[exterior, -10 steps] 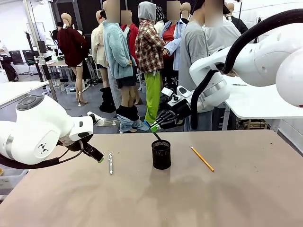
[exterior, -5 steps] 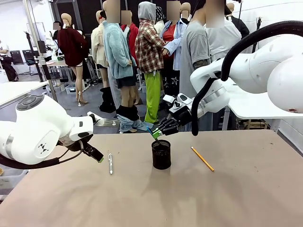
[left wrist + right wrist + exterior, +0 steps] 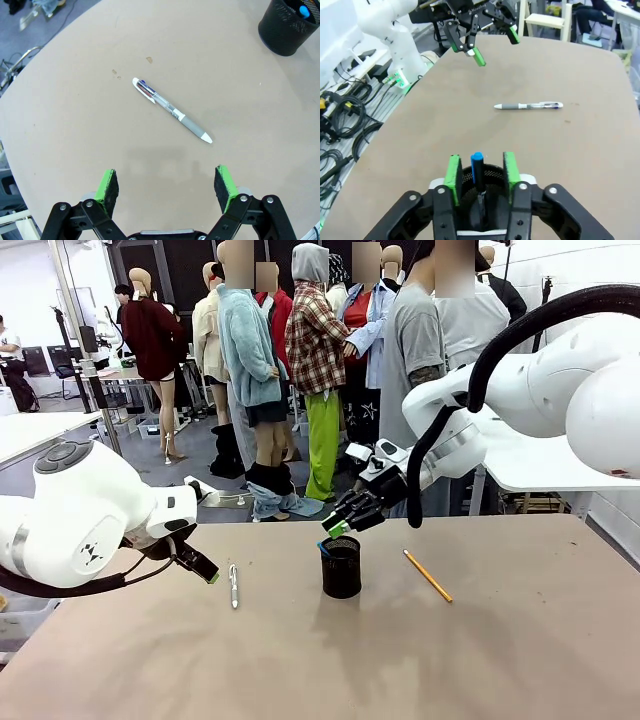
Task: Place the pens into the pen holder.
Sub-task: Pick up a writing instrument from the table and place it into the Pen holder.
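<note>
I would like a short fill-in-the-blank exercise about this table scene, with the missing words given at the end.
Only ___ thing stands in the black wire-mesh pen holder: a blue-topped pen. The orange-yellow pencil lies on the brown table at the holder's ___, by the robot's sides. The left gripper, near the silver-white pen, has its jaws ___.
Missing words: one; right; open.

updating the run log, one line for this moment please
right claw open over holder, blue pen inside | left claw open near white pen | pencil on table
</note>
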Robot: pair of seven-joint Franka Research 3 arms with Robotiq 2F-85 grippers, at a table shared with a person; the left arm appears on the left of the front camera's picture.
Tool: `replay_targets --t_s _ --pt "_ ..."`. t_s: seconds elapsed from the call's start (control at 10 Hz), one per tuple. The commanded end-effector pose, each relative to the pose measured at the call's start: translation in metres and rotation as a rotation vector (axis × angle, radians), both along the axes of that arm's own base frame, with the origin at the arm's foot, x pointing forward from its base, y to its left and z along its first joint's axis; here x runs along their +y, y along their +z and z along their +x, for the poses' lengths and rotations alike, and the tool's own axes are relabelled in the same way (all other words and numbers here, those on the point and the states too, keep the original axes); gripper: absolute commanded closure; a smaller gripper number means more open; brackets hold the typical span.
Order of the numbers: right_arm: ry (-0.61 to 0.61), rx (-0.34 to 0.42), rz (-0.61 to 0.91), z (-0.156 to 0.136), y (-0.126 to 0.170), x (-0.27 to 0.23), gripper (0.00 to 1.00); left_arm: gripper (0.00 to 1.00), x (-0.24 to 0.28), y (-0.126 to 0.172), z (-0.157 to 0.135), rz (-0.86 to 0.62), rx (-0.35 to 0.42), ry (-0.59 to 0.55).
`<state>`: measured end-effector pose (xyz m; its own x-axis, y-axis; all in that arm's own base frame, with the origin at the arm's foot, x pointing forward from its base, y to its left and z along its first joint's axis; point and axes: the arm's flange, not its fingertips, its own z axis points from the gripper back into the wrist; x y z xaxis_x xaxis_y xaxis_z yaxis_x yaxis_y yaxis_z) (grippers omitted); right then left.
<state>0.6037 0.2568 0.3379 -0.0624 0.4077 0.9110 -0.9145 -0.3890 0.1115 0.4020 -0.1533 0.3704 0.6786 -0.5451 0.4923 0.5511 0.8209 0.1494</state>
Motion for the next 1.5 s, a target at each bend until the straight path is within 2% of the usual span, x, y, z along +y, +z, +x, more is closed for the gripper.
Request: replay_targets --t_s 0.0,0.2,0.4,0.5,0.7,0.8,1.1,1.4 --pt "0.004 -0.031 0.022 -0.015 0.012 -0.018 0.37 0.0 0.002 0.001 0.0 -0.005 0.0 0.004" --pt "-0.149 -0.06 -0.032 -0.028 0.042 -0.041 0.37 0.0 0.002 0.001 0.0 -0.005 0.0 0.004" --pt "-0.35 -0.062 -0.173 -0.043 0.078 -0.063 0.37 0.0 0.002 0.001 0.0 -0.005 0.0 0.004" --pt "-0.41 -0.065 -0.23 -0.049 0.091 -0.069 0.37 0.0 0.002 0.001 0.0 -0.005 0.0 0.004" --pt "-0.586 -0.003 -0.372 -0.058 0.109 -0.076 0.37 0.0 0.002 0.001 0.0 -0.005 0.0 0.004" --pt "-0.643 0.05 -0.456 -0.058 0.114 -0.074 0.37 0.0 0.002 0.001 0.0 -0.005 0.0 0.004" --pt "-0.773 0.109 -0.711 -0.051 0.114 -0.064 0.37 0.0 0.002 0.001 0.0 -0.005 0.0 0.004" --pt "-0.952 0.1 -0.909 -0.038 0.09 -0.049 0.37 0.0 0.002 0.001 0.0 -0.005 0.0 0.004"
